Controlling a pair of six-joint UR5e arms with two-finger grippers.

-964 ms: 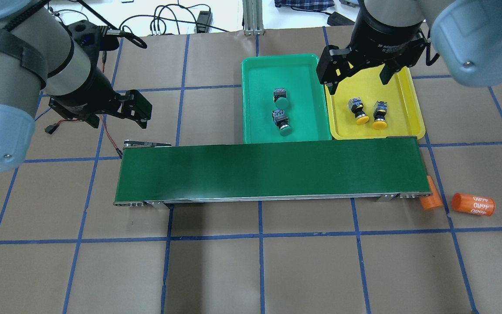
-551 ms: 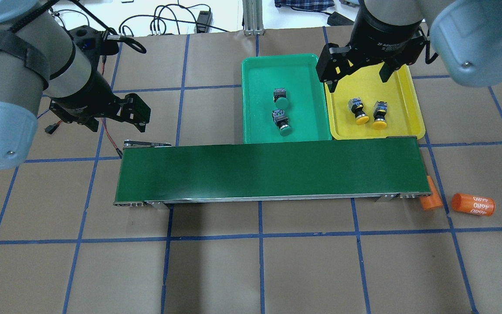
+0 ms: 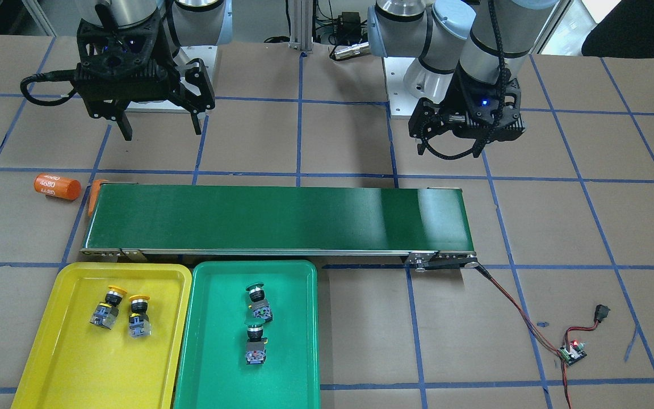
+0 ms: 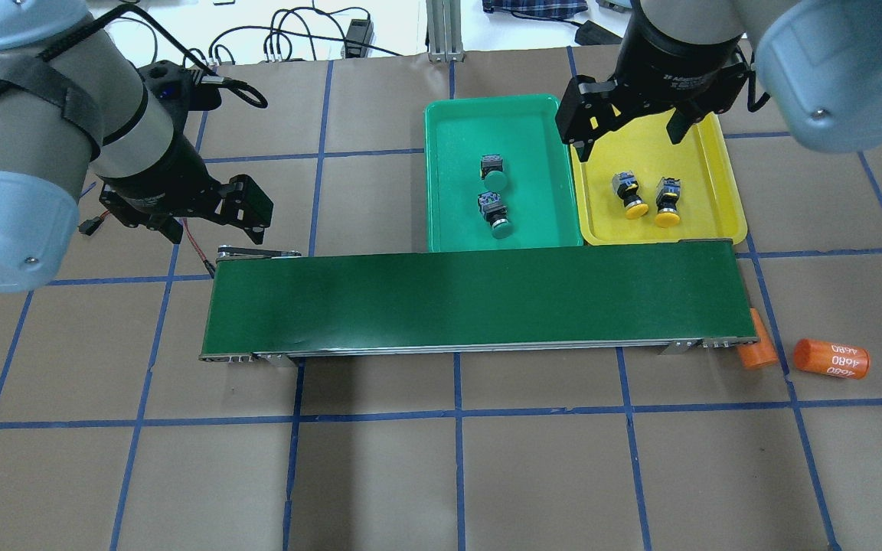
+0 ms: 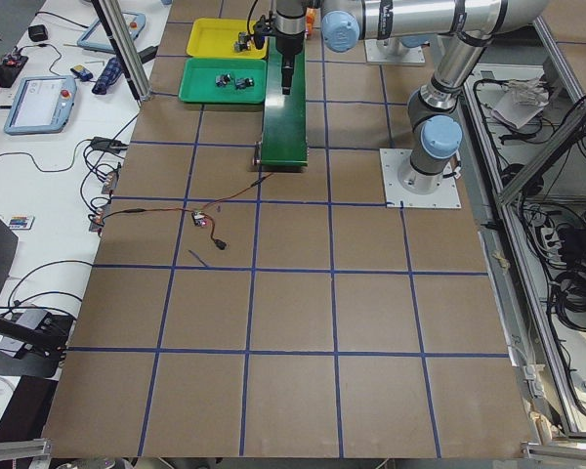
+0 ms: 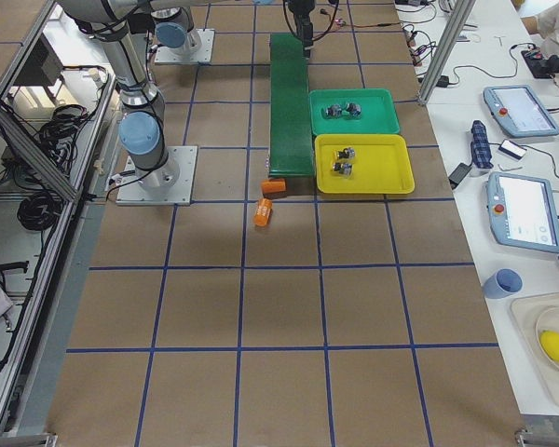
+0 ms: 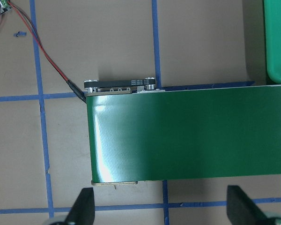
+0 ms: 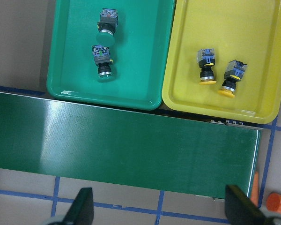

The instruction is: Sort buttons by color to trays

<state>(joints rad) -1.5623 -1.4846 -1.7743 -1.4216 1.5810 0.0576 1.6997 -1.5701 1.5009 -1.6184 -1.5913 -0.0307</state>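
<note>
Conveyor belt (image 4: 472, 298) carries nothing, so the sort looks finished. Yellow buttons (image 4: 631, 197) lie in the yellow tray (image 4: 709, 229) and green buttons (image 4: 495, 214) in the green tray (image 4: 456, 191). Both trays sit just past the belt's far edge, caps pointing at the belt. Right hand (image 3: 162, 132) is empty with fingers apart, high over the belt's yellow-tray end, and is the nearer arm. Left hand (image 7: 161, 206) is empty with fingers apart, over the belt's opposite end. Next is probably just a retreat. One orange 4680 cylinder (image 4: 756, 352) is half hidden by the belt end. Wrist views crop the fingers.
</note>
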